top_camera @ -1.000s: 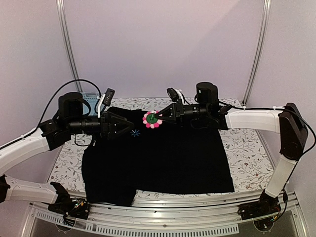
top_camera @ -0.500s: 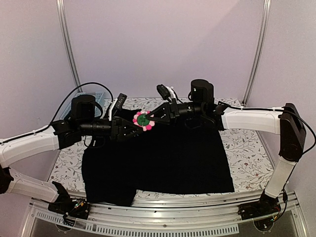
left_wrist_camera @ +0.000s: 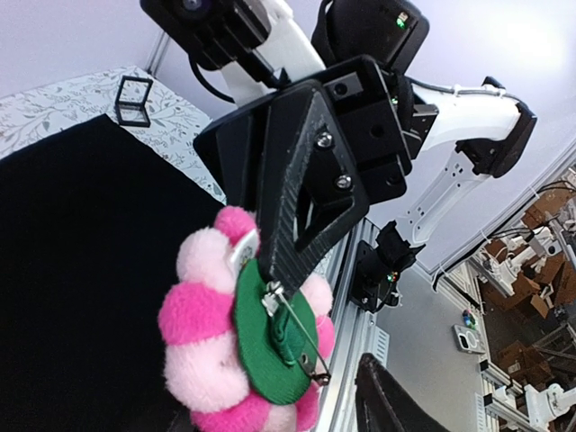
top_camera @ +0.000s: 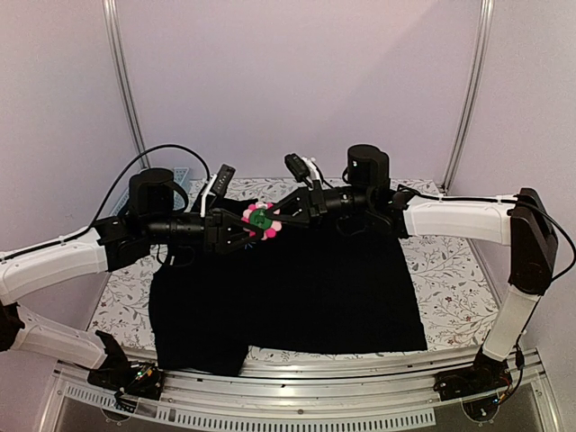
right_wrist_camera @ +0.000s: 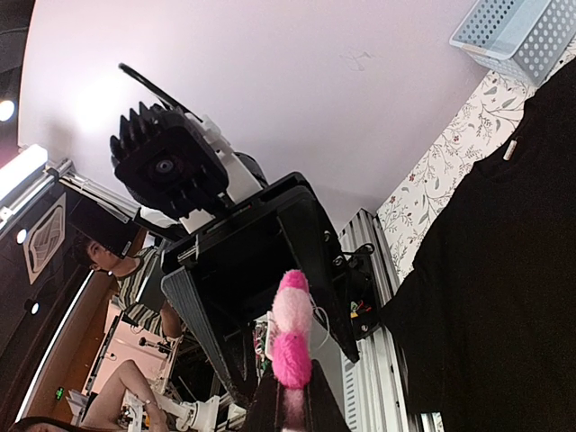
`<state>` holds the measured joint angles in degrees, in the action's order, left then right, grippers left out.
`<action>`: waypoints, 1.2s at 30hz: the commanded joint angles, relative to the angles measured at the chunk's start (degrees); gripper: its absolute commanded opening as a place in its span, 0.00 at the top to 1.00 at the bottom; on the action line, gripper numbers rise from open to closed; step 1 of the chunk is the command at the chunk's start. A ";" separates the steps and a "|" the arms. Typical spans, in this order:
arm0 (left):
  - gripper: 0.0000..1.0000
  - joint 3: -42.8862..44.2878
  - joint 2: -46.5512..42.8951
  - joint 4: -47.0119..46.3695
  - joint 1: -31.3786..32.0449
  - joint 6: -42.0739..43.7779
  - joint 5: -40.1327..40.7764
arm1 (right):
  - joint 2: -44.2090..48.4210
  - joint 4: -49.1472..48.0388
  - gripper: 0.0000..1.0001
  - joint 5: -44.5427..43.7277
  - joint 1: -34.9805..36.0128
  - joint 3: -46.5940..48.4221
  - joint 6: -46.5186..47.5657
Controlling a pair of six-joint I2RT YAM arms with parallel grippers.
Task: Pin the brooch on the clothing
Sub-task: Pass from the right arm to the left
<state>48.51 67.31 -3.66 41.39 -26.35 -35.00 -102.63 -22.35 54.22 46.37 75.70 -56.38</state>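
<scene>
1. The right gripper [top_camera: 281, 214] is clenching the brooch [top_camera: 260, 220] between its jaws, holding it in the air over the far left part of the clothing [top_camera: 306, 288], clear of the fabric
2. The left wrist view is showing the brooch's green backing with the metal pin [left_wrist_camera: 297, 335] lying across it (whether the clasp is fastened is too small to tell)
3. The left gripper [top_camera: 239, 230] is hovering just beside the brooch on its left. Both of its fingers [left_wrist_camera: 389, 403] are showing in its own camera, and its jaws are part open, not gripping anything
4. The clothing is lying spread on the table [top_camera: 450, 279], with nothing pinned to it yet
5. The step in hand, as I judge it, is readying the brooch in mid-air, probably opening the pin, ahead of the pinning itself
6. The next move is calling for the left fingertips to catch the thin pin without dragging the brooch out of the right jaws, then for both arms to lower it to the fabric
</scene>
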 commanded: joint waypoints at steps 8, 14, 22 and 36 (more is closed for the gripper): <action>0.61 -0.64 -0.37 -1.49 1.50 2.71 -1.89 | -0.51 -0.85 1.00 0.19 0.45 2.13 0.46; 0.66 0.32 -0.59 -1.31 1.31 4.00 -1.36 | -0.64 -0.70 1.00 0.89 0.99 2.25 0.65; 0.68 2.79 -0.20 -0.80 0.72 5.12 -1.26 | -0.34 0.79 1.00 1.16 1.36 1.99 1.70; 0.67 3.92 -0.31 -0.22 0.27 4.41 -1.46 | 0.18 4.24 1.00 0.68 1.75 2.25 4.47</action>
<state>49.91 67.29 -2.20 41.87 -22.33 -35.64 -102.61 -21.65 54.78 47.24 77.23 -53.71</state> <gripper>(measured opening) 0.310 0.033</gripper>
